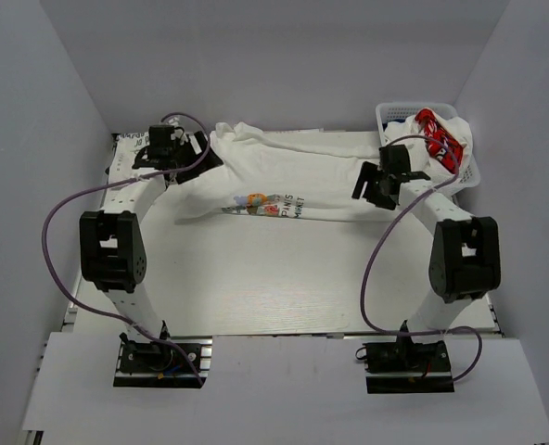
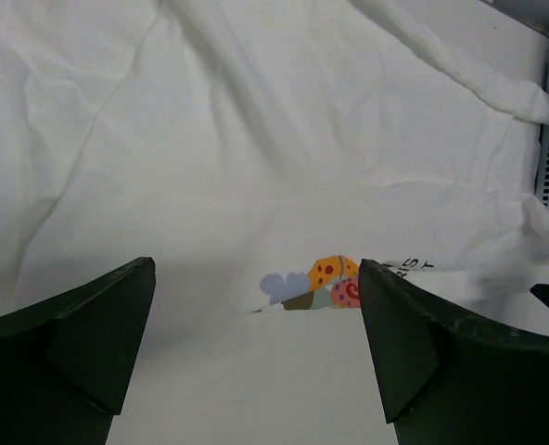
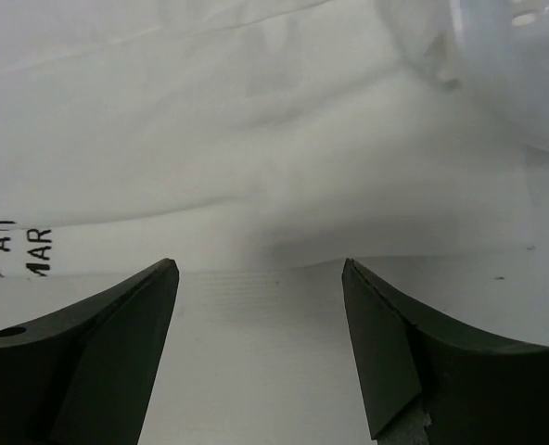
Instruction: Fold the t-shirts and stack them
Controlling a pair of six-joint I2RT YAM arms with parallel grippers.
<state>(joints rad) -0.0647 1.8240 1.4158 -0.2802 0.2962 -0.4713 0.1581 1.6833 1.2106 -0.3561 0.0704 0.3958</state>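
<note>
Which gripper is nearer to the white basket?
Right. The right gripper hovers just in front of the basket; the left gripper is at the shirt's opposite end.

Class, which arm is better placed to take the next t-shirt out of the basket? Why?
Right. The right pincer, open, hangs close to the basket holding the red-patched t-shirt; the left pincer is far off, at the other end of the spread t-shirt.

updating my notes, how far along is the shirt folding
Done: cartoon-print t-shirt lies across the table, seemingly folded once. In hand: nothing; left gripper and right gripper hang open over it. Left: its remaining folds, the shirts in the basket, any stack.
</note>
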